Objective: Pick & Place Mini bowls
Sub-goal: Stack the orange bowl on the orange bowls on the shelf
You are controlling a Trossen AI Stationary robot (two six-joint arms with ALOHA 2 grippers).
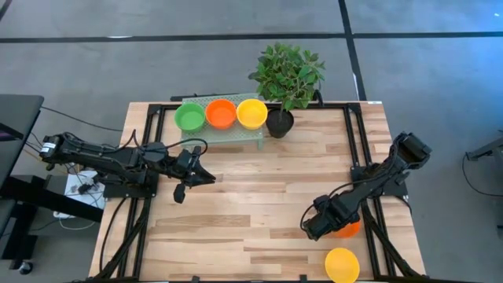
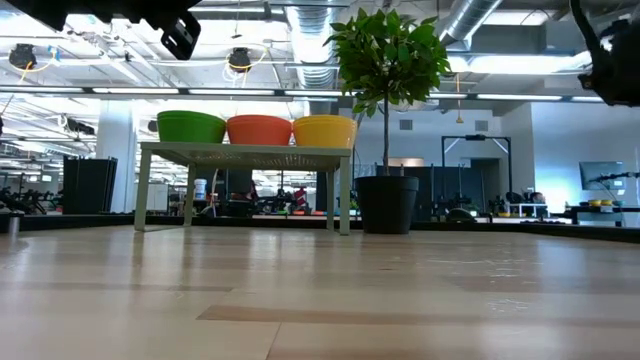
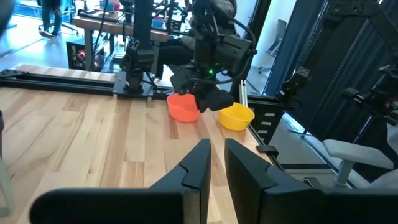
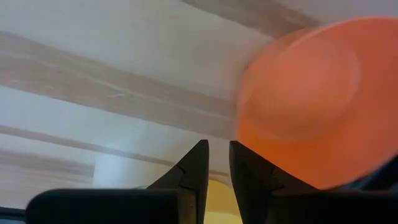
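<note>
Right tool (image 1: 317, 226) low over tabletop (image 1: 259, 212), just beside orange mini bowl (image 1: 346, 229); fingers nearly together, holding nothing. Yellow mini bowl (image 1: 342, 264) near front edge. Risk: too narrow for the rim, likely to shove bowl off the side. Left tool (image 1: 206, 178) nearly closed, empty, waiting.

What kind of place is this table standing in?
Probably a robotics lab or workshop in a large industrial hall: exposed ceiling ducts, rows of workbenches with equipment behind the wooden table, and a bare concrete floor.
</note>
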